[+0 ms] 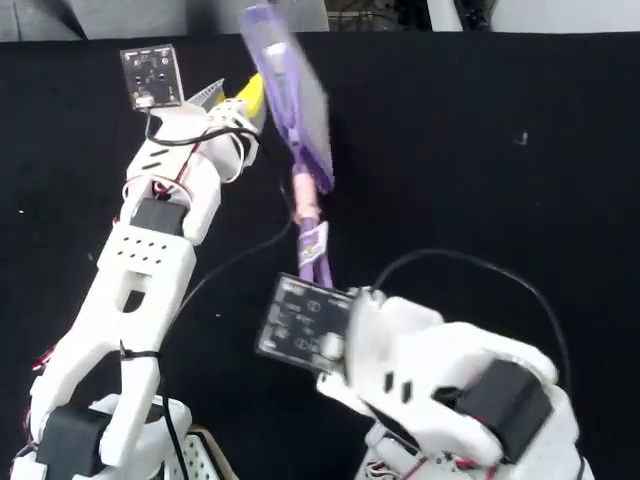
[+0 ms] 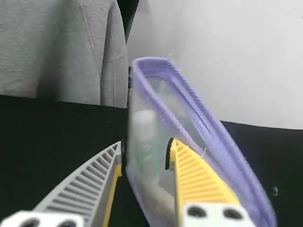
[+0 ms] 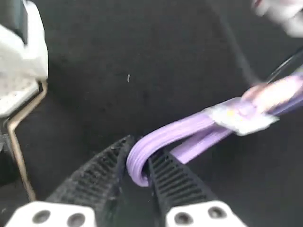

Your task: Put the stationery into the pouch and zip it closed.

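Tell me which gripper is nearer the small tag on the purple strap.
Right. The right gripper pinches the strap at its loop, a short way along from the tag. The left gripper is part open beside the pouch body, farther off.

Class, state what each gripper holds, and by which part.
The left gripper holds nothing; the right gripper pinches the end of the pouch's purple strap.
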Motion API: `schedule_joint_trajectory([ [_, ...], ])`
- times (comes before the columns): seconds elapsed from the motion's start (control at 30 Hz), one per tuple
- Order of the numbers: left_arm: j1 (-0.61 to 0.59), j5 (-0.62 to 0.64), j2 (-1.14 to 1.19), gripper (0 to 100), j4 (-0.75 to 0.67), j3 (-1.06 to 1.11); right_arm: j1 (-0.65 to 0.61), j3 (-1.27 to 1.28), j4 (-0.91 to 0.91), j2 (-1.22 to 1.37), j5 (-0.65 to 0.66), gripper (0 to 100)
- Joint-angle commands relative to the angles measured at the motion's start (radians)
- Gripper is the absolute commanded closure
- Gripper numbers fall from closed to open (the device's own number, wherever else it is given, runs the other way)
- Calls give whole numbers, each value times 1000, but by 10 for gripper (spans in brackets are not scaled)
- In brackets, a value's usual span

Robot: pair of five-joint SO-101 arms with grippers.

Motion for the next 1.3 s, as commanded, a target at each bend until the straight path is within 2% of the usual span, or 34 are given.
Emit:
schedule_joint_trajectory([
  [0.0,30,3,-8,830,3,-120,-81,24,37,-21,-44,987],
  [0.17,22,-3,-8,829,3,-171,-262,107,37,-68,-91,987],
  [0.37,-22,-77,-6,830,3,-213,-347,130,35,-82,-83,987],
  [0.6,104,-138,-6,830,12,-269,-387,226,34,-90,-28,987],
  [0.73,183,-133,-6,830,163,-334,-299,202,34,-105,-25,987],
  [0.83,179,-130,-17,830,267,-394,-181,202,32,-130,-21,987],
  [0.93,99,-127,-20,830,365,-481,-78,202,18,-151,21,987],
  [1.03,-8,-58,-20,830,534,-590,9,200,-41,-162,52,987],
  [1.13,-102,-2,-20,828,687,-653,71,168,-127,-143,58,987],
  [1.27,-183,8,-20,827,848,-670,138,73,-242,-85,54,987],
])
